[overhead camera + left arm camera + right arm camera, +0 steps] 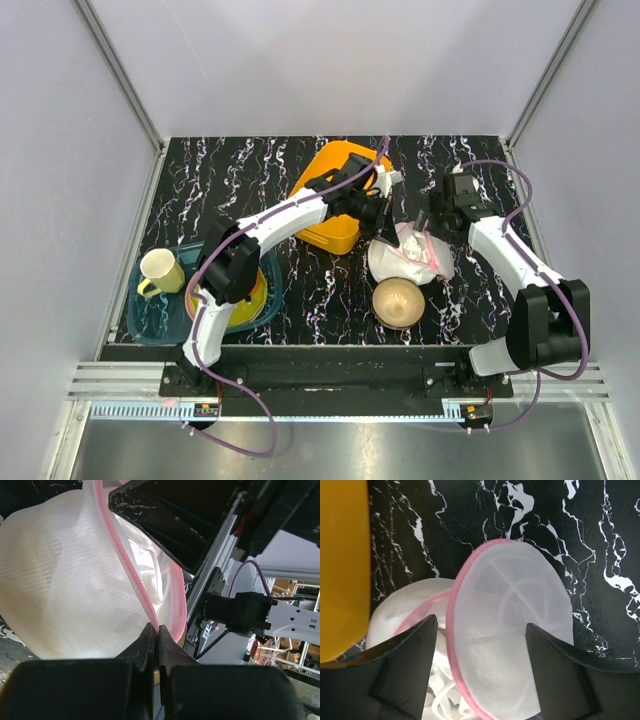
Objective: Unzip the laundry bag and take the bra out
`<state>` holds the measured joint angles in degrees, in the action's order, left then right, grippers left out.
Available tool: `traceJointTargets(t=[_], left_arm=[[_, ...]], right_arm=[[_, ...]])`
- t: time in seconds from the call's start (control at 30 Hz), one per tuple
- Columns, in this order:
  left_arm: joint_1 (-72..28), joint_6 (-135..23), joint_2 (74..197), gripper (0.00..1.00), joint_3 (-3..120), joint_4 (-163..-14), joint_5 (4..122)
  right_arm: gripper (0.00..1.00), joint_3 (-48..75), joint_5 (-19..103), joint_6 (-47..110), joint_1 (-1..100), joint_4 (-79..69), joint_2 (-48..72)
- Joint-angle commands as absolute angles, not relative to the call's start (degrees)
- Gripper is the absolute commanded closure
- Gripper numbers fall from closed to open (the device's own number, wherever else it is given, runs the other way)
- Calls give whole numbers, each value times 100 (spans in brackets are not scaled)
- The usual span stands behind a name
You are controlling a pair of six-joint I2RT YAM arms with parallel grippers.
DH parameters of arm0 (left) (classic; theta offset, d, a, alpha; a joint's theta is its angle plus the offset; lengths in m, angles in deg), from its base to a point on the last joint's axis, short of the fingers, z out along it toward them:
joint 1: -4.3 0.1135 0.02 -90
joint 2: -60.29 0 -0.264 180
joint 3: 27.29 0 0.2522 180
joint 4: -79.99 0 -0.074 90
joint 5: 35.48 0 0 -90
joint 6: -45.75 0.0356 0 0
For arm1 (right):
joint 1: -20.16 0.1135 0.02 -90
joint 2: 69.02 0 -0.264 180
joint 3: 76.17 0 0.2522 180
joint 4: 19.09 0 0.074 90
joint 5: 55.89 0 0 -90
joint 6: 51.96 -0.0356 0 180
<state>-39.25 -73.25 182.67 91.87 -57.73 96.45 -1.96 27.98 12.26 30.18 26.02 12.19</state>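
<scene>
Top: laundry bag [412, 258] on black table [230, 170], beside orange basket [330, 190] and tan bowl [397, 302] — both claws at it. Left wrist: left claw [156, 630] clamped tight on the bag's pink trim [125, 555]. Right wrist: right claw [481, 627] spread wide, straddling raised flap [515, 615], gripping nothing — white bra [442, 697] straps inside.

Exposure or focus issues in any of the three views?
Top external: even light, sharp throughout. Left wrist: bag mesh washes out to near white, while the left gripper is nearly black, with little detail. Right wrist: right gripper dark and soft-edged up close; bag and table sharp.
</scene>
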Motion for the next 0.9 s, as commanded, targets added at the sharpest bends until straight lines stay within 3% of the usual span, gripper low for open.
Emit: traceJointTargets(t=[0.0,0.07,0.1,0.23,0.33,0.47,0.6,0.77,0.8,0.87], left_arm=[[-3929,-7387,18070,100,9177,-6031,9574],[-3929,-7405,18017,100,9115,-6058,9548],[-3929,-7422,18017,100,9097,-6093,9530],[-3929,-7563,17973,100,8930,-6295,9521],[-3912,-7668,17982,100,8974,-6409,9408],[-3833,-7941,17885,100,9158,-6681,9293],[-3833,-8134,17325,100,8765,-7086,9003],[-3920,-8529,16717,99,7117,-8155,8590],[-3982,-8652,16646,89,6919,-8246,8520],[-4157,-8732,16505,58,6541,-8360,8466]], right_arm=[[33,-237,2578,1379,3027,2517,1202],[45,-465,2410,1282,3009,2517,905],[58,-519,2244,1247,3027,2499,781],[87,-607,1690,1220,3018,2534,122],[97,-441,1110,1246,3018,2578,-335],[100,-37,810,1431,3027,2211,-984],[100,-237,1326,1432,3027,1656,-1583],[100,-2037,1619,852,3027,1111,-2531],[100,-2353,1470,634,3018,1050,-2690],[100,-3084,1346,457,3027,935,-3112]])
